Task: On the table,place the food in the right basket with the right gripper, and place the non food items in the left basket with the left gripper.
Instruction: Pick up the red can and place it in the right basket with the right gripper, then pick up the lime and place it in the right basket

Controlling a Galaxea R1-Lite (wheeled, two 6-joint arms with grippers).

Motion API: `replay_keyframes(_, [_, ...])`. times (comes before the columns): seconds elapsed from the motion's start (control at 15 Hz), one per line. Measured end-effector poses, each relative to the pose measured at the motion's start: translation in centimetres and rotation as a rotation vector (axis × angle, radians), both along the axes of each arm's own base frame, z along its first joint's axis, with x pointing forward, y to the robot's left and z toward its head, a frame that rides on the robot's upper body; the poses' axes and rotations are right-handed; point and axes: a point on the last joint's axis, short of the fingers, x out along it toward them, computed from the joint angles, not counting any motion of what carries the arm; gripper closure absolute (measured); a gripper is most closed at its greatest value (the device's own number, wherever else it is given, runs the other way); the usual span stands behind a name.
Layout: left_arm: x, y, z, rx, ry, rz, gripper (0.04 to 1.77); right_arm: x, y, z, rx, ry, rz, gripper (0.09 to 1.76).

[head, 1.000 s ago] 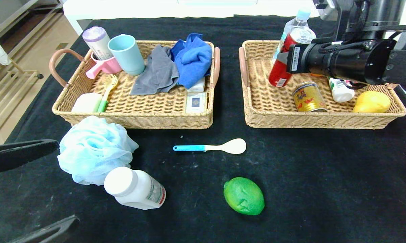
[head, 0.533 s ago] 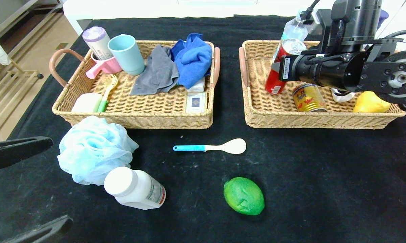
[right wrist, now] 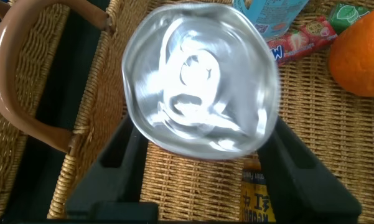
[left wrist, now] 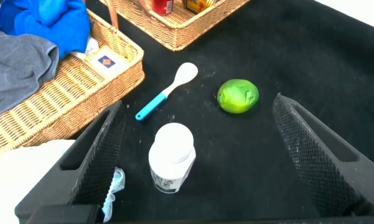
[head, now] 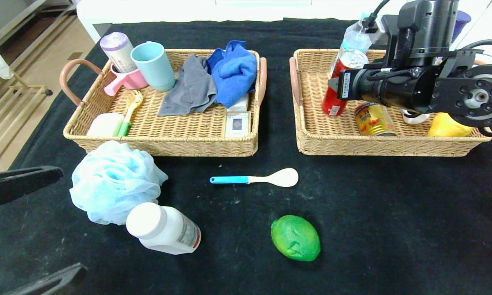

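Note:
My right gripper (head: 335, 88) is shut on a red can (head: 341, 84) and holds it upright over the near-left part of the right wicker basket (head: 393, 146). In the right wrist view the can's silver top (right wrist: 202, 78) fills the space between the black fingers (right wrist: 121, 162). My left gripper (head: 33, 231) is open and empty at the table's front left. Between its fingers the left wrist view shows a white pill bottle (left wrist: 171, 155), a green lime (left wrist: 238, 96) and a blue-handled spoon (left wrist: 168, 90). A light blue bath pouf (head: 115, 180) lies in front of the left basket (head: 168, 146).
The right basket also holds a yellow can (head: 375, 119), a lemon (head: 450, 125), a water bottle (head: 354, 37) and an orange (right wrist: 364, 59). The left basket holds cups (head: 154, 65), cloths (head: 233, 71) and small items. The lime (head: 296, 237) lies on the table's front middle.
My right arm has swung left and lowered, bringing the red can from a tilt to upright, lower in the right basket. The left gripper has barely moved.

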Motion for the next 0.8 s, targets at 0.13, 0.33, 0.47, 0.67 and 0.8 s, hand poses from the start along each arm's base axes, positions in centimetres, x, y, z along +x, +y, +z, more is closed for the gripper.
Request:
replay_keyframes(0.13, [-0.1,0.0,0.0,-0.001,-0.002,0.0,0.09,-0.1,0.1,0.0,-0.003,0.004,0.001,0.56])
replay_keyframes(0.33, [-0.1,0.1,0.0,-0.002,-0.005,-0.001,0.09,-0.8,-0.2,0.3,-0.017,0.027,0.002,0.43])
replay_keyframes(0.47, [-0.2,0.1,0.0,-0.002,-0.007,0.0,0.09,-2.0,-0.6,0.8,-0.034,0.068,0.009,0.36])
replay_keyframes(0.67, [-0.3,0.1,0.1,-0.003,-0.011,0.0,0.09,-5.3,-1.2,1.7,-0.067,0.148,0.034,0.29])
replay_keyframes(0.8, [-0.4,0.2,0.0,0.0,-0.014,0.0,0.09,-8.1,-1.2,1.6,-0.099,0.217,0.074,0.26])
